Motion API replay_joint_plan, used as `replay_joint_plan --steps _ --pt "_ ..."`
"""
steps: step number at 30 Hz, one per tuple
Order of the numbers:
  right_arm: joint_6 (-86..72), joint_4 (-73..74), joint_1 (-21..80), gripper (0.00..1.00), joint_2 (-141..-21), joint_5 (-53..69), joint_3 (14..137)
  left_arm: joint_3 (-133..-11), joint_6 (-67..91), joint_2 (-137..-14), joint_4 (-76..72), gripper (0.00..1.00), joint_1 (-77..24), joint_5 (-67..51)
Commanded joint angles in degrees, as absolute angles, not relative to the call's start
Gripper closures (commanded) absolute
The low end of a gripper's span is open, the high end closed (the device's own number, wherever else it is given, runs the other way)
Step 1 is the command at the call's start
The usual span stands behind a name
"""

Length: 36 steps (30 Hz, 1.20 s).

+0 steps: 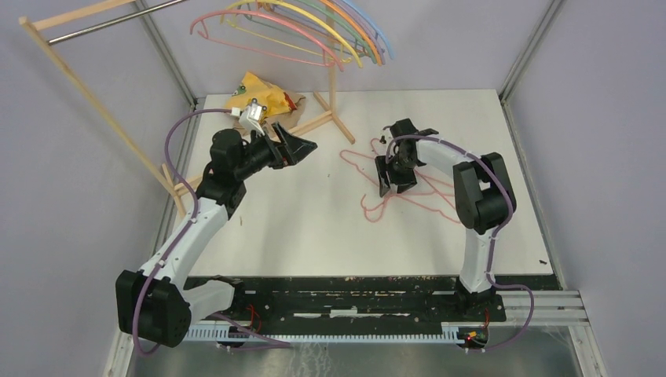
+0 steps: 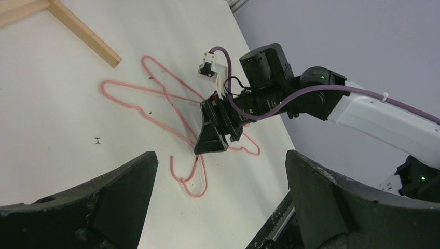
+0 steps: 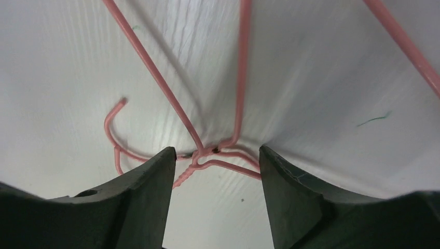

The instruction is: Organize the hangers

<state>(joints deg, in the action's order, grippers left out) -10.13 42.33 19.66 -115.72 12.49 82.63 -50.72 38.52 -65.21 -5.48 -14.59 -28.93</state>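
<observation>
Two pink hangers (image 1: 366, 206) lie crossed on the white table, right of centre. My right gripper (image 1: 390, 184) is low over them, open, its fingers standing on either side of the twisted necks (image 3: 207, 153) where the wires cross; the hooks curl to the left. The left wrist view shows the same pink hangers (image 2: 155, 92) with the right gripper (image 2: 211, 140) on them. My left gripper (image 1: 302, 147) is open and empty, raised over the table's left-centre and facing the right arm. Several coloured hangers (image 1: 314, 31) hang on the rack at the back.
A wooden-framed rack (image 1: 86, 86) with a metal rail (image 1: 118, 20) stands at the back left; its foot (image 1: 334, 118) rests on the table and shows in the left wrist view (image 2: 83, 33). A yellow cloth (image 1: 263, 96) lies by that foot.
</observation>
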Motion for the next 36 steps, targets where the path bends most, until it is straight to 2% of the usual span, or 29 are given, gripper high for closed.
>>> replay_joint_plan --steps 1,4,8,10,19,34,36 --pt "-14.0 42.6 21.2 0.32 -111.0 19.8 78.3 -49.9 38.4 -65.3 -10.0 0.01 -14.5 -30.1" --pt "-14.3 43.1 22.4 0.35 -109.6 21.0 77.4 -49.7 38.6 -65.4 -10.4 0.01 -14.5 -29.9" --pt "-14.0 43.4 23.1 0.51 -112.0 21.2 80.1 -49.8 38.9 -65.2 -10.5 0.01 -14.5 -29.6" --pt "-14.4 43.8 23.2 0.54 -114.4 20.7 82.5 -49.9 39.1 -65.0 -10.5 0.01 -14.5 -29.7" --pt "-10.6 49.7 29.6 0.53 -117.6 7.0 91.0 -48.2 38.9 -63.2 -9.7 0.01 -14.6 -29.1" --pt "-11.1 49.7 32.0 0.54 -121.2 -6.4 87.6 -45.6 39.5 -62.1 -10.0 0.01 -14.6 -29.4" --pt "-10.6 49.5 31.9 0.61 -121.5 -5.5 87.0 -44.9 39.6 -61.8 -9.9 0.01 -14.6 -29.3"
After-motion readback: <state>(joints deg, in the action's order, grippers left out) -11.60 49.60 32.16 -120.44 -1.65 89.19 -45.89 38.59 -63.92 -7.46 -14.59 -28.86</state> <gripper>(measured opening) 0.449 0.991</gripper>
